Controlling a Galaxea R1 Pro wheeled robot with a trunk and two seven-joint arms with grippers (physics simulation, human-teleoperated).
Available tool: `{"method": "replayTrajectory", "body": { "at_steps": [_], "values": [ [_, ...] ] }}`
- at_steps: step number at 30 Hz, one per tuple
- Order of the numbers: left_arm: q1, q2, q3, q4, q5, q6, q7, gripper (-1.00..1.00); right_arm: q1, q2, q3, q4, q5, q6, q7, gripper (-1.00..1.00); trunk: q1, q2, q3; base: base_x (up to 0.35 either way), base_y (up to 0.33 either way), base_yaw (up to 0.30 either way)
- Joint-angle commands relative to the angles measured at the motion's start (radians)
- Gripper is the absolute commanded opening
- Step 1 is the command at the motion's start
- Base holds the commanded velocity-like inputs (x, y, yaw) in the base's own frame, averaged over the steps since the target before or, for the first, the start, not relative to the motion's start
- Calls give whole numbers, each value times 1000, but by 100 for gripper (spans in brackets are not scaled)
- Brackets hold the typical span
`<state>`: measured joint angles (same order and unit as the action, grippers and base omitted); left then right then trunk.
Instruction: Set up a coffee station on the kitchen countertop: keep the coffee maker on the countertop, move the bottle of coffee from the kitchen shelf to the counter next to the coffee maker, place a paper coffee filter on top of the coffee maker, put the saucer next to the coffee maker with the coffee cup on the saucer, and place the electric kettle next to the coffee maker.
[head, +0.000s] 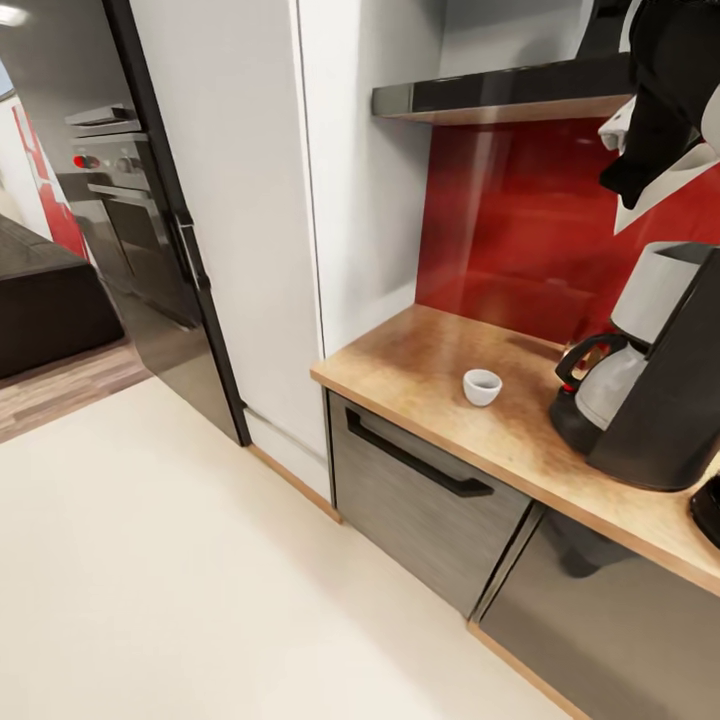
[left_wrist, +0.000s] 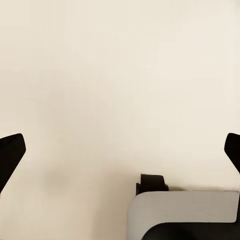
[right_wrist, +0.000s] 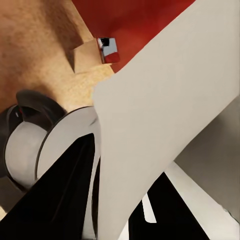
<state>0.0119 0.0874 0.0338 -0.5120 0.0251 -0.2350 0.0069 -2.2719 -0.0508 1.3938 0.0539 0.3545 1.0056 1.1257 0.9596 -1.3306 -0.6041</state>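
— Where is the paper filter (right_wrist: 150, 125)?
— Pinched in the right gripper (head: 640, 195), hanging just above the coffee maker (head: 655, 375).
— And the cup (head: 482, 386)?
— On the countertop (head: 420, 370), below that gripper and off towards the tall cupboard.
— The left gripper (left_wrist: 120, 150)?
— Fingers spread wide over pale floor (left_wrist: 100, 75).

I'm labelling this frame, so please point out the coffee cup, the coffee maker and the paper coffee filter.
coffee cup (head: 482, 386), head view, on its white side wall.
coffee maker (head: 668, 400), head view, on its dark body.
paper coffee filter (right_wrist: 150, 125), right wrist view, on the flat off-white paper.
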Motion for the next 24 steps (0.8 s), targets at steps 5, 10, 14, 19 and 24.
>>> {"method": "replayTrajectory", "body": {
  "at_steps": [5,10,14,19,24],
  "values": [
    [0,0,0,-1,3,-1,1,100,2,-5,-3,-2,9,7,0,-100,0,0,-1,41,0,0],
    [0,0,0,0,3,-1,1,100,3,-6,-3,-1,9,7,-66,-100,0,0,-1,6,0,0],
    [0,0,0,0,3,-1,1,100,3,-6,-2,-1,9,7,-85,-100,0,0,-1,1,0,0],
    [0,0,0,0,3,-1,1,100,3,-7,-1,-2,9,8,-94,-100,0,0,-1,0,0,0],
    [0,0,0,0,3,-1,1,100,3,-7,0,-1,10,8,-98,-100,0,0,-1,0,0,0]
  ]
}}
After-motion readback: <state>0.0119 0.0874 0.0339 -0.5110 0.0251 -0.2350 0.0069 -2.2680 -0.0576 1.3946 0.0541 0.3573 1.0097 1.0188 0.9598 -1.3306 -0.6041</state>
